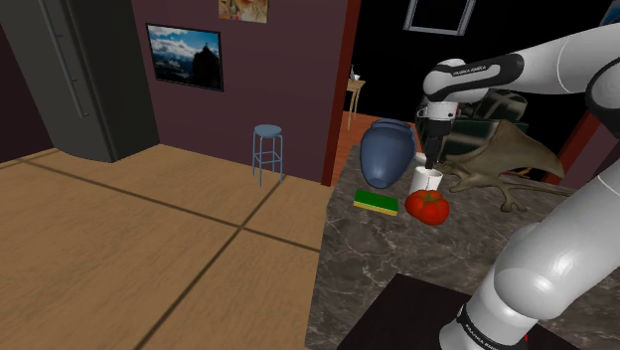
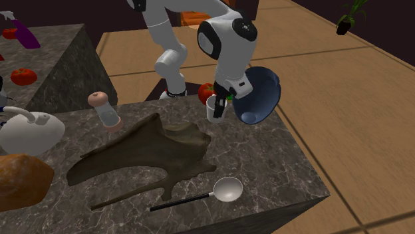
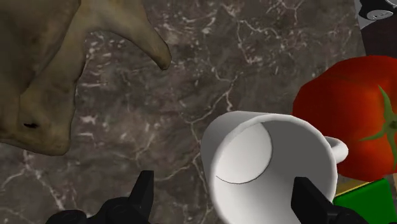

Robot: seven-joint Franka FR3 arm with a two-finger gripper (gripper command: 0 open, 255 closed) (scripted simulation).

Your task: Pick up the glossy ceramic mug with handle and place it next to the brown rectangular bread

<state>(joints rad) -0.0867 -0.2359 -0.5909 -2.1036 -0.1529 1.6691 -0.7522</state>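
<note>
A white mug (image 1: 426, 181) (image 2: 213, 110) (image 3: 254, 159) stands upright on a dark marble counter (image 1: 378, 259) (image 2: 266, 159) (image 3: 191, 83), directly beneath the black gripper (image 1: 434, 162) (image 2: 221, 108) (image 3: 224, 180) of a white arm that reaches down over it. In the wrist view the two fingers (image 3: 143, 194) are spread wide. One is well clear of the mug's outer wall and the other sits over the rim on the handle side. Whether that second finger touches the rim cannot be told from this angle, and nothing is clasped. The mug's handle points toward a red tomato (image 1: 428, 206) (image 2: 206, 91) (image 3: 356, 121) just beside it. A large blue vase (image 1: 387, 151) (image 2: 259, 96) lies tilted close on the other side. A green-and-yellow sponge (image 1: 377, 202) (image 3: 369, 200) rests near both, at the counter's edge in the shoulder view. A big brown bone-like object (image 1: 502, 159) (image 2: 146, 156) (image 3: 44, 70) sprawls across the middle of the counter. In the second exterior view, a metal ladle (image 2: 223, 190) lies near the front edge. The brown loaf (image 2: 20, 179) sits at that view's lower left, just beside a white kettle (image 2: 30, 129), well apart from the mug with the bone-like object between them. Past the counter in the shoulder view, a small stool (image 1: 266, 149) stands on the wooden floor (image 1: 129, 249).
</note>
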